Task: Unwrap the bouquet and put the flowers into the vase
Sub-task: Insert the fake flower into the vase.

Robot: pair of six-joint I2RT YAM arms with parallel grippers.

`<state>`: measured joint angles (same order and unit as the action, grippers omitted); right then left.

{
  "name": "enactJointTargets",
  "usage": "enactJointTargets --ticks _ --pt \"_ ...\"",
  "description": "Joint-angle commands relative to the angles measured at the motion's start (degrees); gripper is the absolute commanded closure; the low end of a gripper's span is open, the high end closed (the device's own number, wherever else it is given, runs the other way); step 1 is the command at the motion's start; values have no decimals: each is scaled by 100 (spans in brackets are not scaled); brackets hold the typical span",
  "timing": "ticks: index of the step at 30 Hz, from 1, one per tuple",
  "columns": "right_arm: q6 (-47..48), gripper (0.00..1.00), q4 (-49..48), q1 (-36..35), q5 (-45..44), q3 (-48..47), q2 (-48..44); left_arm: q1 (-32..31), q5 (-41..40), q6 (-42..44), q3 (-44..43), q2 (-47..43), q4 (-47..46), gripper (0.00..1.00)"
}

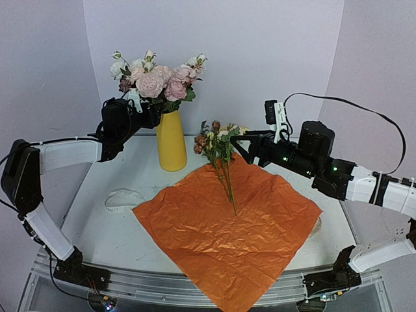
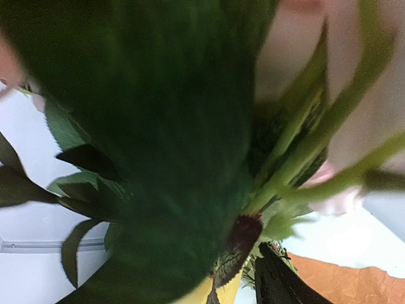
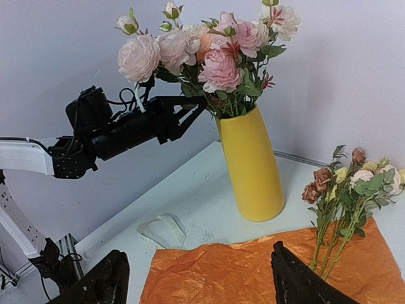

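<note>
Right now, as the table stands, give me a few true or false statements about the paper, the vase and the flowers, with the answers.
1. The orange paper lies spread open on the table. True.
2. The yellow vase is empty. False: it holds big pink and white roses.
3. The small flowers lie with their stems on the paper. True.
4. The right gripper is shut on the small flowers. False: it is open and holds nothing.
</note>
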<state>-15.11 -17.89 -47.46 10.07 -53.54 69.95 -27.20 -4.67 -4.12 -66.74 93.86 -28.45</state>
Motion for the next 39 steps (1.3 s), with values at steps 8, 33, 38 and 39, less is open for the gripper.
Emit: enactJointTargets --ticks 8,33,38,39 --pt "-27 22 -118 -24 0 -8 -78 22 -158 -380 884 -1216 9 29" --pt "-18 22 -110 -24 -28 80 -229 898 2857 -2439 -224 -203 32 100" --pt "8 22 -109 -29 -76 39 -204 1093 3440 -2906 -733 176 32 100" --pt "8 22 -109 -29 -73 31 -195 1094 3438 -2924 -776 183 32 100"
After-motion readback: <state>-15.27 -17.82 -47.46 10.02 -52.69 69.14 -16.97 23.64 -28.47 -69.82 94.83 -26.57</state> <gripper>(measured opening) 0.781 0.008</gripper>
